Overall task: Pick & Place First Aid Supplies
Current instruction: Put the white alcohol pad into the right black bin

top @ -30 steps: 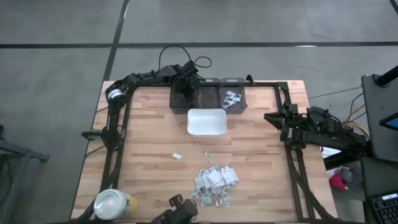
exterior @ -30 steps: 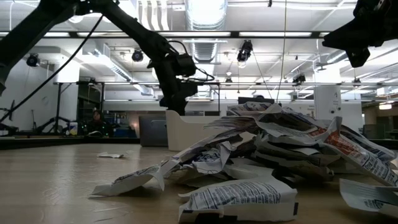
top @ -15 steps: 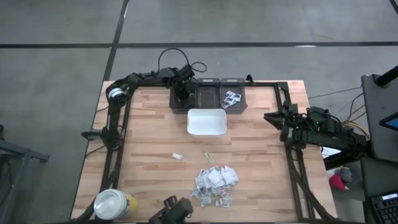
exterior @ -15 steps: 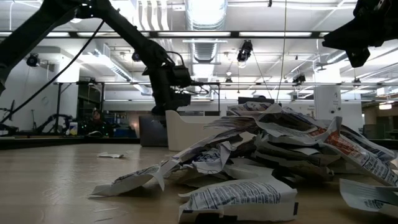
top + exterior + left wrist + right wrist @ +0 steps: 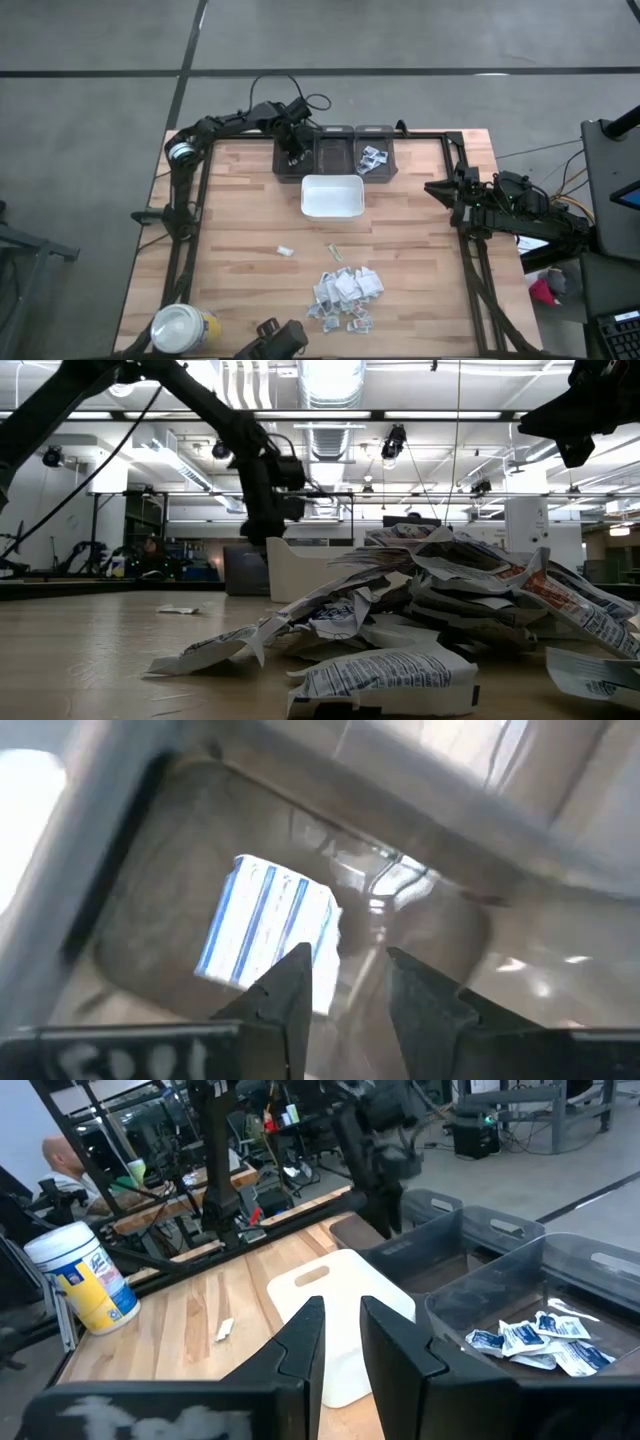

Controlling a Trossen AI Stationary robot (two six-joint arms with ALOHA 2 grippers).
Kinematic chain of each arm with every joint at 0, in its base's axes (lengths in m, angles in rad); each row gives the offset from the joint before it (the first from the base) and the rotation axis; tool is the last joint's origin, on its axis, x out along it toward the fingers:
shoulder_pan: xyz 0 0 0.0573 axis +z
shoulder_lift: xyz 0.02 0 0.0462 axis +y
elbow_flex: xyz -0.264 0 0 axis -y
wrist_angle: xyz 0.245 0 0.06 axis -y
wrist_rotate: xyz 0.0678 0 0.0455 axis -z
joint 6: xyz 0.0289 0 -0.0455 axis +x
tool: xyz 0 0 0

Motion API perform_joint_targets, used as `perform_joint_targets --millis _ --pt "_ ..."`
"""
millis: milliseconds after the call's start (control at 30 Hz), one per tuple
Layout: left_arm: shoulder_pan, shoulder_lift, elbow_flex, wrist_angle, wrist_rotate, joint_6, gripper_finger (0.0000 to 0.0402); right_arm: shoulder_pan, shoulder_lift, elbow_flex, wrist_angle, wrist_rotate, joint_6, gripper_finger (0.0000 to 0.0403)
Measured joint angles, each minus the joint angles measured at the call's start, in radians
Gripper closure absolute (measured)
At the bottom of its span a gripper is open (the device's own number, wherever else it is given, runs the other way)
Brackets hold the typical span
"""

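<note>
Back edge of the bench: my left gripper [image 5: 345, 982] had just opened over the left bin [image 5: 292, 160], dropping a blue-striped packet [image 5: 268, 932] inside; pile [image 5: 345, 295] stayed near the front edge.

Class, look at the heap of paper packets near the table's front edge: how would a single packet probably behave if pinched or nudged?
A packet from the heap probably flexes rather than staying stiff: several lie curled and creased. It likely weighs very little, being thin and flat, so a nudge may slide it across the table. Pinching one alone looks tricky, since they overlap.

Wooden table [image 5: 240, 210] bears tray [image 5: 332, 197], jar [image 5: 181, 327], packets [image 5: 346, 295].
</note>
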Motion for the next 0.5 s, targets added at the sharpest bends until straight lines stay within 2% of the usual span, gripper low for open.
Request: perform_joint_targets --millis 233,500 --pt "-0.051 -0.136 0.022 -0.164 0.003 -0.186 0.0279 0.0 0.0 0.0 0.0 0.0 0.0 0.0328" --pt "-0.256 -0.301 -0.045 -0.191 0.001 -0.423 0.028 0.0 0.0 0.0 -0.001 0.0 -0.002 0.0317"
